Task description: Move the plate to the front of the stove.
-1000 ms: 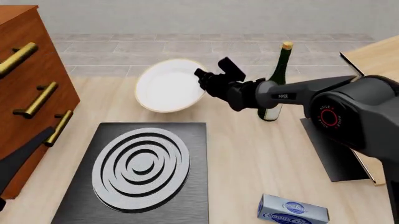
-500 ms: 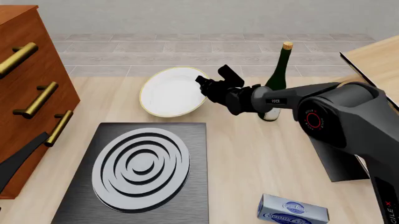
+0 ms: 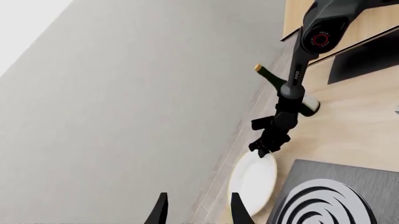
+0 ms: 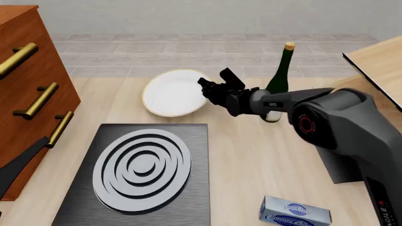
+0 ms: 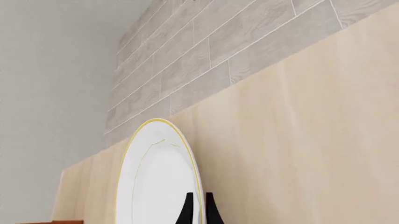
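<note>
A: Surface noted: a pale wooden table (image 4: 264, 155) is backed by a strip of grey tiled floor and a plain grey wall. Which step is in hand?

B: The carry-and-place step, as judged. The right gripper (image 4: 206, 87) is clenched on the near-right rim of the plate (image 4: 172, 93); in the right wrist view the fingertips (image 5: 198, 207) are seen pinched tight over the gold edge. The plate is held out ahead of the claw, toward the wall side, beyond the far edge of the stove (image 4: 141, 175). Whether it is resting on the wood or just clear of it cannot be told.

A: And the left gripper (image 3: 196, 210)?

B: Its fingers are seen spread apart with nothing between them, so it is recorded as released. It is parked well away from the plate.

A: What is called for next?

B: The plate appears to be close to its goal, just beyond the stove's far edge. It is judged that a level lowering is needed, then a release and a straight withdrawal, so that the rim is not dragged.

A: Obstacles?

B: A dark green bottle (image 4: 277, 84) stands just behind the claw, touching or nearly touching the forearm as seen from the front; it could be toppled on withdrawal. A wooden drawer cabinet (image 4: 31, 89) stands well off on the far side of the plate from the claw. A blue box (image 4: 295, 213) and a dark flat panel (image 4: 342, 165) lie well back toward the arm's base, out of the path.
</note>
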Robot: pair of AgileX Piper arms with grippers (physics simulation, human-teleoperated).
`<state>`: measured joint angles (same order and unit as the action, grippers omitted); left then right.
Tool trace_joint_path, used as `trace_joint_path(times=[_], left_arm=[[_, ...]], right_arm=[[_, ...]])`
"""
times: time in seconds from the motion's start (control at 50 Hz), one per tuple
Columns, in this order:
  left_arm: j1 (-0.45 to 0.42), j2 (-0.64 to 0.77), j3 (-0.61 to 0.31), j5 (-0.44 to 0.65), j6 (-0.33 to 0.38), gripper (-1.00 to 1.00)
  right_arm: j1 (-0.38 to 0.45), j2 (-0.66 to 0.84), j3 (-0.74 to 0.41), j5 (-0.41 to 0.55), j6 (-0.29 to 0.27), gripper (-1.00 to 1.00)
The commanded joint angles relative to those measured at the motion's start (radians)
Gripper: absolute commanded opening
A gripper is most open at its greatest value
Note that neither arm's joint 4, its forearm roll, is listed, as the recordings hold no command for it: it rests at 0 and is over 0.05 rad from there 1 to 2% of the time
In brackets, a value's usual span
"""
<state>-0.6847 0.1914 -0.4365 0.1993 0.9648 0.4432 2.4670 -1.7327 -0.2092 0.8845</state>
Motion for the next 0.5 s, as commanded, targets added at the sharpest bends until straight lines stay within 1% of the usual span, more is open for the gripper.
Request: trace_joint_path(times=[0.02,0.14,0.5], left_arm=[[0.007,-0.010,0.002,0.012,-0.004,1.00],[0.011,-0.014,0.002,0.016,-0.005,1.00],[0.013,-0.021,0.009,0.012,-0.007,1.00]], right_arm=[[-0.002,0.032,-0.050,0.026,0.006,-1.00],[-0.006,0.045,-0.077,0.046,0.002,-1.00],[0.006,0.041,-0.069,0.041,0.000,-1.00]])
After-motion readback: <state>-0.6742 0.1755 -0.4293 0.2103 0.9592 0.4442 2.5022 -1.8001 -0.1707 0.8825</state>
